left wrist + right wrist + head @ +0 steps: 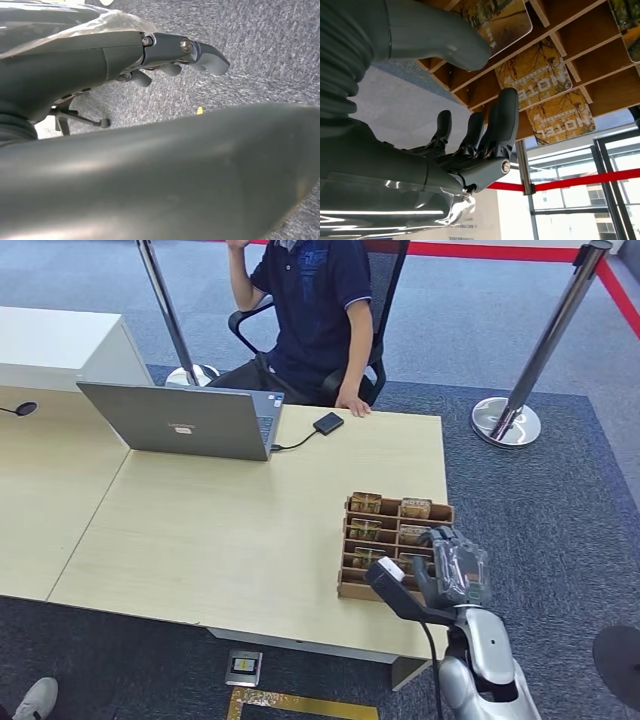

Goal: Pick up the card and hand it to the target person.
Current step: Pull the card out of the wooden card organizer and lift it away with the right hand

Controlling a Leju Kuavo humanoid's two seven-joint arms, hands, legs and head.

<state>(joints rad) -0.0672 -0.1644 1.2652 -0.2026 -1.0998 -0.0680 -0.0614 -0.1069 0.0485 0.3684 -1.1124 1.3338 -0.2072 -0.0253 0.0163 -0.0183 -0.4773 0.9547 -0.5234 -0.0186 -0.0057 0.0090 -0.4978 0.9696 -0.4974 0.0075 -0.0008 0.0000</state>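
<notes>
A wooden rack (349,590) stands at the table's front right corner, with several hotel cards (365,503) lying in its compartments. My right hand (453,565) hovers over the rack's right side. In the right wrist view its thumb (444,40) and dark fingers (501,120) are spread apart in front of the yellow autumn-print cards (533,75), with nothing held. My left hand (181,55) hangs over grey carpet with its fingers stretched out and nothing in them. The person (317,300), in a dark blue shirt, sits at the table's far side with one hand (353,405) on the tabletop.
A grey laptop (189,422) stands open at the table's far left, cabled to a small black device (328,423). A stanchion post with a red belt stands on the carpet to the right. A shoe (34,698) shows at the lower left.
</notes>
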